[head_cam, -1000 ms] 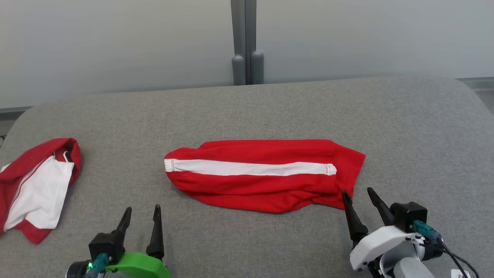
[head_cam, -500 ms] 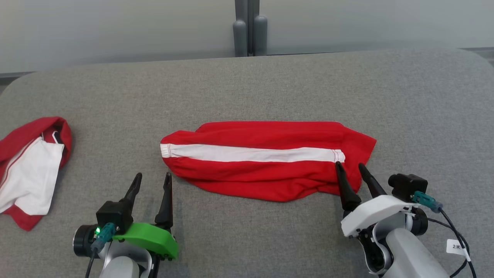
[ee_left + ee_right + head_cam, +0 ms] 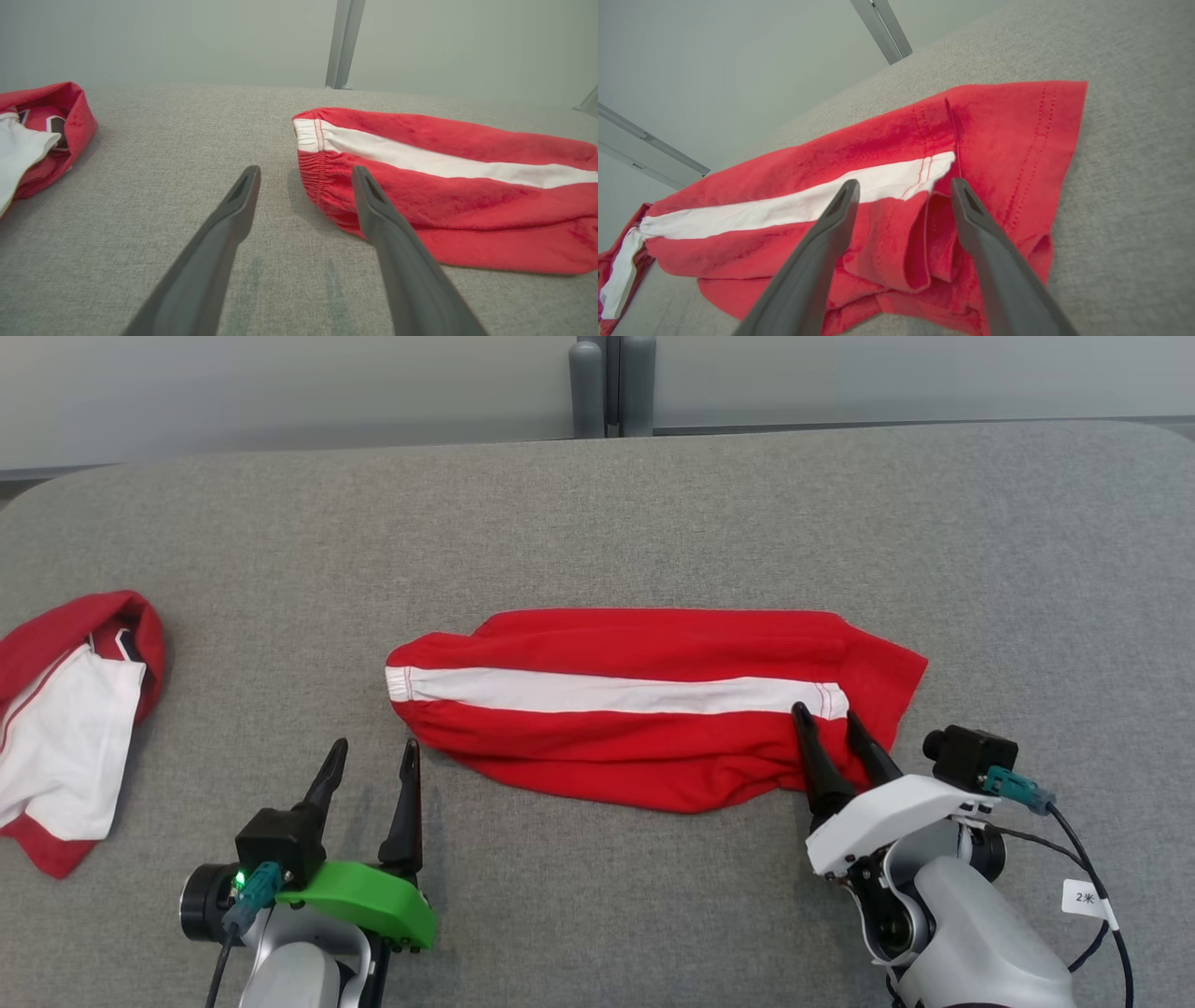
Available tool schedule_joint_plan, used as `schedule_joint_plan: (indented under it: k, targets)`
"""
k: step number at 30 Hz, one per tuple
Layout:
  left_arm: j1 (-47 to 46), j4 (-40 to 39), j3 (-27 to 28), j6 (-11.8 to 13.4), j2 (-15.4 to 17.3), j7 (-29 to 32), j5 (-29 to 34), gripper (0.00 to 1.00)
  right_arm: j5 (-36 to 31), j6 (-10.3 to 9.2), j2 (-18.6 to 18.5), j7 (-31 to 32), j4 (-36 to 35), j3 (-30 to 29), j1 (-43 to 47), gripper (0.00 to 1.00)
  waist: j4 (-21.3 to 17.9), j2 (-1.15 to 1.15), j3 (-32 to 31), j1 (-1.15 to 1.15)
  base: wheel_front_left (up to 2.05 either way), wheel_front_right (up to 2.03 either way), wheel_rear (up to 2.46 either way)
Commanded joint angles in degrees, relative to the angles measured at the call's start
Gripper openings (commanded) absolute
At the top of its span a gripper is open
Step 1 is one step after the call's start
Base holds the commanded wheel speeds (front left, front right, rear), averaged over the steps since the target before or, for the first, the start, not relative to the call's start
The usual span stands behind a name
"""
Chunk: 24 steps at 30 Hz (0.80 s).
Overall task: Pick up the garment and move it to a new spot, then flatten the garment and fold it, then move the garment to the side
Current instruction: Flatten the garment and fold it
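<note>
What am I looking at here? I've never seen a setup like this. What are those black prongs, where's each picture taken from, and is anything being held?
It is a two-armed robot at a grey padded table. The black prongs are fingers: each arm ends in a two-fingered gripper. The wide picture comes from a camera on its head, looking down: left gripper lower left, right gripper lower right. The other two come from cameras on the wrists, each looking along that gripper's own fingers. On the table lie a red garment with a white stripe in the middle and a second red-and-white garment at the left. Both grippers are open and hold nothing; the right one's fingers are at the striped garment's right end.
</note>
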Motion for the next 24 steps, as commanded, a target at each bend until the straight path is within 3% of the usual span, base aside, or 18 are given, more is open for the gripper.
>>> schedule_joint_plan:
  k: [1, 5, 10, 11, 13, 24]
  targets:
    - [-0.95, -0.17, -0.05, 0.34, 0.22, -0.04, -0.34, 1.00, 0.52, -0.06, -0.26, -0.15, 0.50, 0.27, -0.89, 0.94, 0.02, 0.00, 0.17, 0.00, 0.00, 0.00, 0.00]
    - [-1.28, -0.22, -0.24, 0.39, 0.22, -0.04, -0.54, 1.00, 2.11, -0.06, -0.41, -0.15, 1.70, 1.22, -1.78, 0.95, -0.03, 0.00, 0.47, 0.00, 0.00, 0.00, 0.00]
    - [-1.99, -0.21, -0.24, 0.38, 0.22, -0.04, -0.43, 1.00, 3.94, -0.06, -0.53, -0.14, 2.46, 2.09, -3.20, 0.70, -0.10, 0.00, 0.87, 0.00, 0.00, 0.00, 0.00]
    - [-2.05, -0.22, -0.27, 0.37, 0.22, -0.03, -0.42, 1.00, 4.23, -0.06, -0.65, -0.14, 2.55, 2.21, -3.46, 0.71, -0.09, 0.00, 0.95, 0.00, 0.00, 0.00, 0.00]
    - [-2.21, -0.20, -0.38, 0.36, 0.22, -0.04, -0.54, 1.00, 4.84, -0.06, -0.74, -0.14, 3.07, 2.66, -3.73, 0.62, -0.07, 0.00, 1.09, 0.00, 0.00, 0.00, 0.00]
    - [-7.02, 5.95, -1.74, -1.37, 0.21, -0.04, -3.92, 1.00, 5.80, -0.06, -1.25, -0.14, 4.21, 3.22, -5.18, 0.66, 0.19, 0.00, 1.75, 0.00, 0.00, 0.00, 0.00]
